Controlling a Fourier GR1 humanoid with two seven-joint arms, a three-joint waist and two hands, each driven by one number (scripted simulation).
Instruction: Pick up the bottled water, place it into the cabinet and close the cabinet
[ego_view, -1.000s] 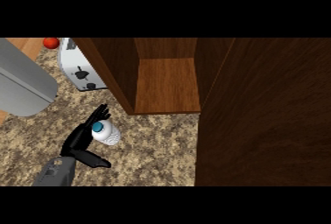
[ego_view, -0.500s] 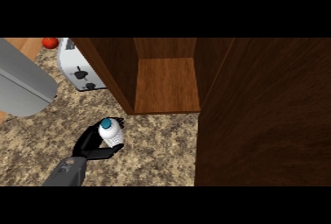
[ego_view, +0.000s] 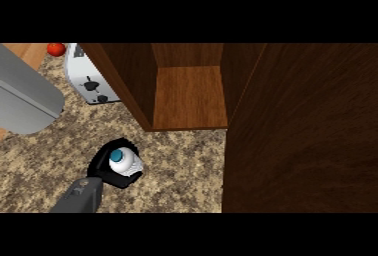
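The left hand (ego_view: 109, 170) is curled round the bottled water (ego_view: 125, 161). Lift it straight up, then carry it up and right to the open cabinet (ego_view: 190, 97) shelf — no tipping.

My left hand (ego_view: 109, 170) hides little of the water bottle (ego_view: 122, 161); its blue cap and most of its white body show. The toaster (ego_view: 87, 80) is partly behind the cabinet (ego_view: 188, 95) wall. My right hand is outside the view.
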